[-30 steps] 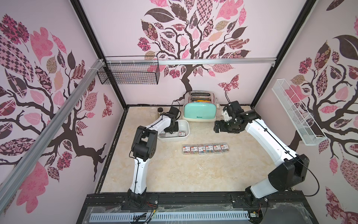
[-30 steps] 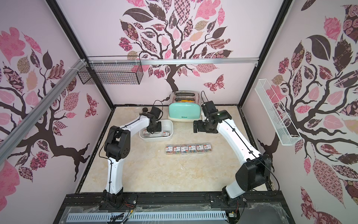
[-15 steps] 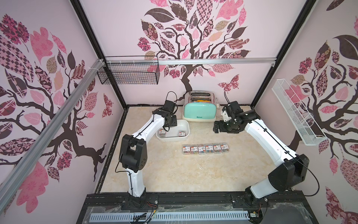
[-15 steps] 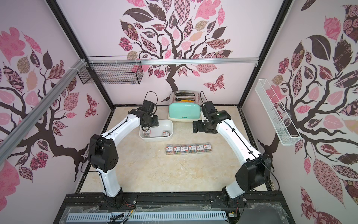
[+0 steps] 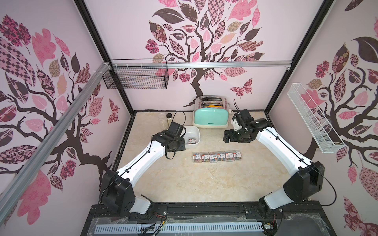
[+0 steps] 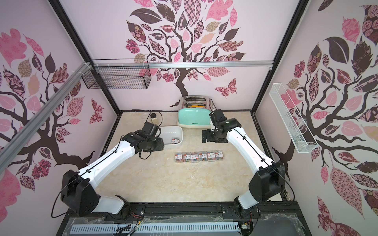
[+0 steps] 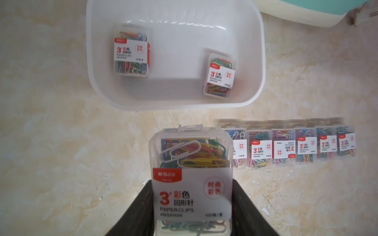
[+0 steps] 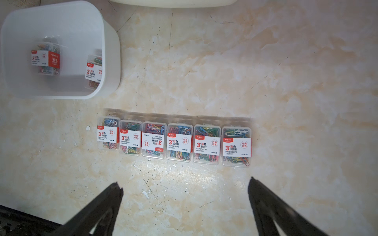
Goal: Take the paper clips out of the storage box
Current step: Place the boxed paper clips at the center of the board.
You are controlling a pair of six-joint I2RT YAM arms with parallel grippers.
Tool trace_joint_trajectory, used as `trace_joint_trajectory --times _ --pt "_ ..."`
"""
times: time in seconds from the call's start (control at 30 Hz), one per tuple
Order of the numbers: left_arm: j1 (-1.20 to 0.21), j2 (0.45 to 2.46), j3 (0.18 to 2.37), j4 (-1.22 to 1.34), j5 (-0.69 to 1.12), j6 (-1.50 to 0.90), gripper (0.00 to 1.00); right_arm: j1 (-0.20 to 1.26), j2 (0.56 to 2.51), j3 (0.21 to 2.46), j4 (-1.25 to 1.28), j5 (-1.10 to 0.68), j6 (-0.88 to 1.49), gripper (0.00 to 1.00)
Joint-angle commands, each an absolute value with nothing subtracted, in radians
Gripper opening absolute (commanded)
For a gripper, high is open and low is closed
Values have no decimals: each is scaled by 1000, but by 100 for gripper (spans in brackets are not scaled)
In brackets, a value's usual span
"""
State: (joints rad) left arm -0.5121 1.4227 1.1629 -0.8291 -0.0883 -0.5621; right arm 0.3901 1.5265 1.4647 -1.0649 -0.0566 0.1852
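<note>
On the left side, the left gripper (image 7: 192, 194) pinches one clear case of paper clips (image 7: 190, 155) between its two black jaws, which press on the long sides of the case, with the label facing up. This case is held outside the white storage box (image 7: 251, 51), over the beige marbled table top (image 8: 286, 81). Inside the box two more cases lie flat: one (image 7: 131, 52) near one end and the other (image 7: 219, 76) close to the opposite wall. Just beside the box, a row of six cases (image 8: 173, 142) lies on the table, side by side and touching. Behind them stands the mint-green toaster (image 5: 210, 120). On the right, the right gripper (image 8: 185, 182) hangs above the table with its jaws spread wide and nothing between them.
</note>
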Motion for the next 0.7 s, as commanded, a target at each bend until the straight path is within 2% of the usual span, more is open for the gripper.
trace_joint_trajectory --times 0.0,0.2,0.67 --pt "-541 1406 1103 -803 -97 -609 49 412 1476 1458 -1051 -58 202 99" --pt "-615 1474 1051 -751 -99 -632 49 427 1461 1452 -1061 -44 205 99" --pt "-621 1740 1118 -641 -104 -567 52 429 1429 1425 -1065 -31 211 99"
